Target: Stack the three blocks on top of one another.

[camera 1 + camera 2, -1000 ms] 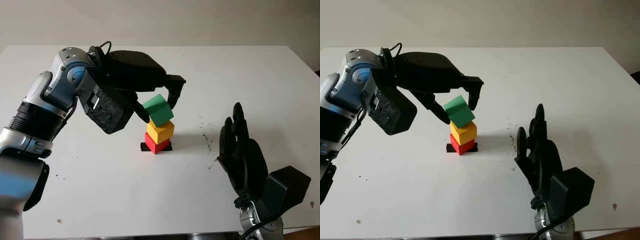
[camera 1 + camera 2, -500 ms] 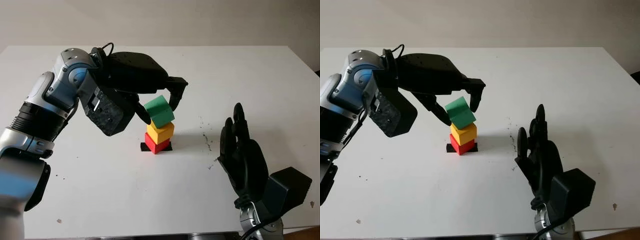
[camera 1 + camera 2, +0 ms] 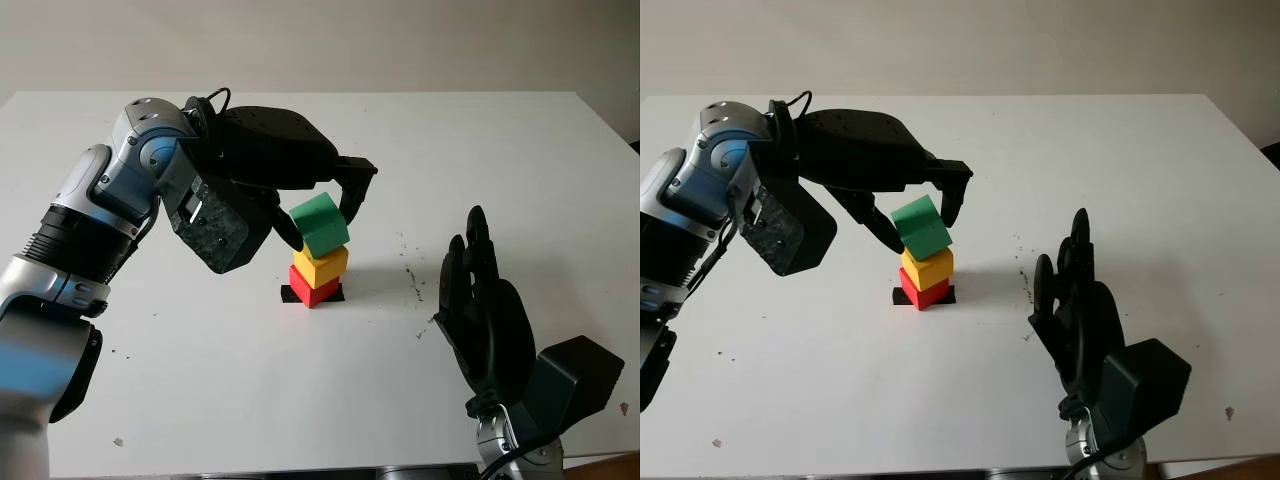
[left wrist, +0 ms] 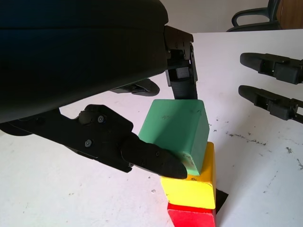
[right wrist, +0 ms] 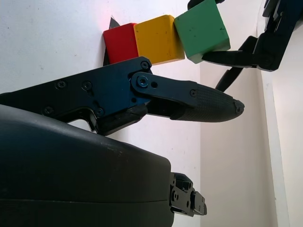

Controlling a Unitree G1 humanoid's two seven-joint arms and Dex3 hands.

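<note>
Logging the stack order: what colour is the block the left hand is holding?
Green: the green block in the left hand, clearest in the left wrist view.

No readable text or labels, seemingly, anywhere.

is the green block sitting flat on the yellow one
No, the green block is tilted, one lower edge on the yellow block, held between the left robot hand fingers.

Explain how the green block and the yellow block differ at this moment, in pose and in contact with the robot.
The green block sits tilted, one edge lifted; the yellow block sits level on the red block. The left hand has fingers against the green block on two sides; nothing grips the yellow block. The green block is top of the stack, the yellow block in the middle. Both look like similar-sized cubes. The right hand is open, to the stack's right.
</note>
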